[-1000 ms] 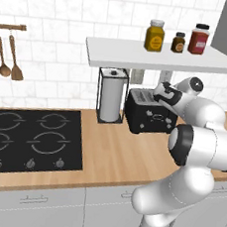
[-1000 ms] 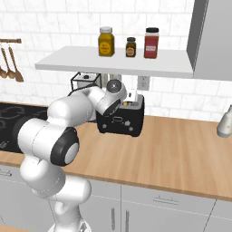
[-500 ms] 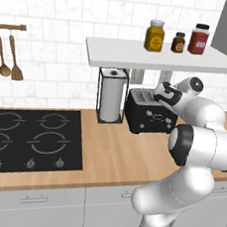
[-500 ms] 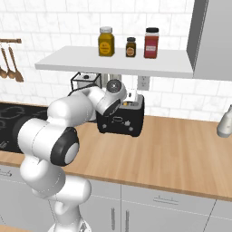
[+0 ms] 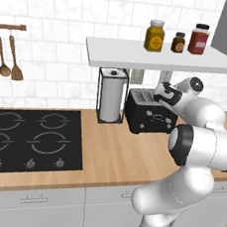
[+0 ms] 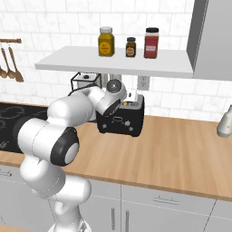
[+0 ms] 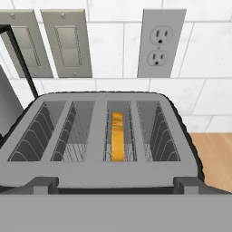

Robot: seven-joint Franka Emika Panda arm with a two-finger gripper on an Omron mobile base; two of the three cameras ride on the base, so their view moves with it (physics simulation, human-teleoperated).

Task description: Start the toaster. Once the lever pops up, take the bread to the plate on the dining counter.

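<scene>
Hovering just above the toaster (image 5: 150, 112), the gripper (image 5: 163, 94) has its jaws spread wide with nothing between them. From where I stand, the black toaster sits along the back edge of the wood counter (image 5: 115, 155), up against the tiled wall, with the paper-towel holder (image 5: 111, 95) just beside it toward the stovetop (image 5: 30, 138) and the white shelf (image 5: 162, 56) of jars overhead.

Looking down along the hand, the bread (image 7: 117, 136) stands on edge low inside one slot of the toaster (image 7: 104, 136), the second slot from the right in that view; the other slots look bare. Its top edge sits well below the slot rim, which suggests it is dropped in rather than raised, though I cannot make out the lever itself from any angle, so whether the toaster has been started is not something I can settle. The dark finger tips (image 7: 43, 186) rise at the near edge of the toaster top, one toward each end of it, not touching the slice.

My read is that the job is at an early stage. The slice is in the toaster, and it has not been lifted out. What remains, as far as I can judge: making sure the lever is pressed, waiting for it to pop, pinching the slice by its top edge, drawing it straight up, and carrying it off to the plate on the dining counter. The right base view shows the same hand (image 6: 118, 93) poised over the toaster (image 6: 121, 118), with open counter (image 6: 181, 145) stretching away to the side.
</scene>
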